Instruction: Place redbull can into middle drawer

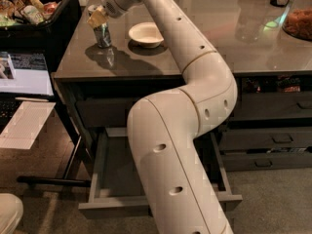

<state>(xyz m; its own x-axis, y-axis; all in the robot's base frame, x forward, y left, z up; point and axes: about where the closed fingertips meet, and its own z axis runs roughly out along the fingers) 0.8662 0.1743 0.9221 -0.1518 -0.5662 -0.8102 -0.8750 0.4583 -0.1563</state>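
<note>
The redbull can (103,35) stands upright on the dark countertop (204,57) near its left end, with its reflection below it. My gripper (97,18) is at the can's top, down over its upper part. The white bowl (146,34) sits just to the right of the can. The middle drawer (111,179) is pulled open below the counter; its grey box looks empty where it shows. My arm (185,145) crosses in front of it and hides its middle and right part.
A black bin of snacks (29,6) stands to the left of the counter, with a laptop (24,74) and papers (24,126) below it. Shut drawer fronts (273,140) are on the right. A glass (248,23) and a bowl of food (298,23) stand at the counter's right.
</note>
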